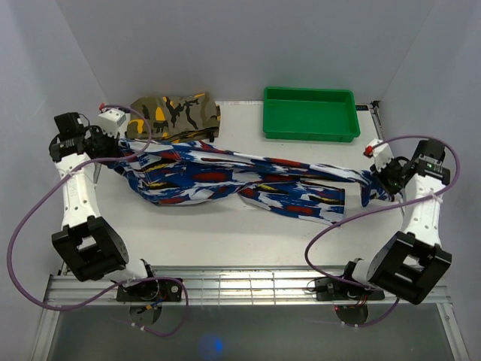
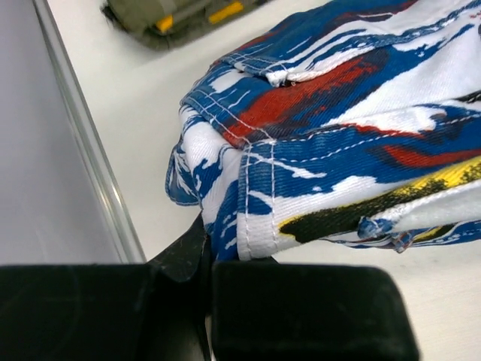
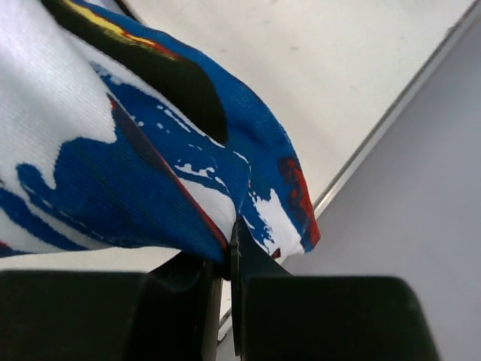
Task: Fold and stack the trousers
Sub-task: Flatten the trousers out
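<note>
The blue-print trousers [image 1: 240, 180] stretch across the table between both arms, sagging in the middle. My left gripper [image 1: 120, 150] at the far left is shut on the waistband end [image 2: 255, 218], its stitched hem pinched between the black fingers [image 2: 301, 308]. At the far right my right gripper [image 1: 376, 180] is shut on the leg end [image 3: 248, 195], with blue, white and red cloth bunched above the fingers [image 3: 331, 316]. The cloth hides both fingertips.
A folded olive camouflage garment [image 1: 176, 113] lies at the back left, right behind the trousers. A green tray [image 1: 308, 113] stands at the back right. A metal rail [image 2: 90, 150] edges the table's left side, and a wall [image 3: 421, 173] is close on the right.
</note>
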Available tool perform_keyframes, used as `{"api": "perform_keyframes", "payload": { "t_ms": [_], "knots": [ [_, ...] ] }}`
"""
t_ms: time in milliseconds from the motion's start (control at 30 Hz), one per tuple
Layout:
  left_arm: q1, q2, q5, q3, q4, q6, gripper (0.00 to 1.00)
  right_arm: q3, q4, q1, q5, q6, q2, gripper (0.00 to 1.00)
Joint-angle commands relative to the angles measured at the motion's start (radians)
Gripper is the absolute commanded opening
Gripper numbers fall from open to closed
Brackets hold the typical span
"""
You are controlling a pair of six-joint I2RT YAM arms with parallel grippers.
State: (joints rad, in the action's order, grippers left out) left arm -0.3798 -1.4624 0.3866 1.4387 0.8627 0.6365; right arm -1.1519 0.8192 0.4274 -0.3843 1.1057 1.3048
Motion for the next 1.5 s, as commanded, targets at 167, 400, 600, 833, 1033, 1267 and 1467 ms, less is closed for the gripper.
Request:
{"api": "perform_keyframes", "payload": {
  "t_ms": [167, 400, 600, 833, 1033, 1267, 1467],
  "knots": [
    [-0.226, 0.460, 0.245, -0.404, 0.100, 0.726, 0.00, 0.314, 0.081, 0.238, 0.048, 0.687, -0.200, 0.08],
    [-0.243, 0.679, 0.182, -0.591, 0.317, 0.892, 0.55, 0.322, 0.095, 0.292, 0.022, 0.896, -0.214, 0.90],
    [-0.263, 0.463, 0.271, -0.330, 0.255, 0.502, 0.57, -0.058, 0.243, 0.278, -0.120, 0.602, 0.101, 0.90],
    [-0.234, 0.029, 0.327, -0.104, 0.236, 0.238, 0.77, -0.230, 0.227, 0.019, -0.177, 0.093, 0.293, 1.00],
    [-0.215, -0.216, 0.172, -0.072, 0.206, 0.158, 0.78, -0.184, -0.001, -0.229, -0.098, -0.239, 0.405, 0.94],
    [-0.194, -0.274, 0.087, -0.150, 0.128, 0.135, 0.78, -0.161, -0.094, -0.348, 0.024, -0.238, 0.557, 0.95],
    [-0.085, -0.300, 0.015, -0.265, 0.061, 0.123, 0.76, -0.036, -0.098, -0.401, 0.082, -0.146, 0.553, 0.86]
  ]
}}
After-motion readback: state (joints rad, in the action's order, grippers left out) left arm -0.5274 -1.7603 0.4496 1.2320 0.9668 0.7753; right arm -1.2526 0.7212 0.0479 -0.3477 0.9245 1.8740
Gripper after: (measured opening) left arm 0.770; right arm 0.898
